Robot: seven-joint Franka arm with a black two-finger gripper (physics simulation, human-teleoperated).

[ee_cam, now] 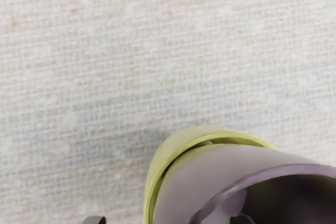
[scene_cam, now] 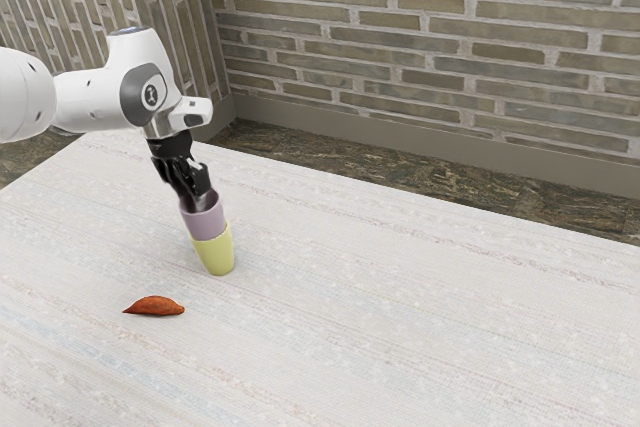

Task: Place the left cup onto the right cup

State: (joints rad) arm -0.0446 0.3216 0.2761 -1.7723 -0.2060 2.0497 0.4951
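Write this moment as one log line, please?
step: stacking | purple cup nested in yellow cup | fingers open at purple cup's rim | orange object lying apart on table

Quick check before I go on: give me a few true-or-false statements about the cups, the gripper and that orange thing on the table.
1. The purple cup sits nested in the yellow-green cup. True.
2. The two cups lie on their sides. False: they stand mouth up on the table.
3. An orange object lies on the table, apart from the cups. True.
4. The gripper hangs over the orange object. False: it is at the purple cup's rim.
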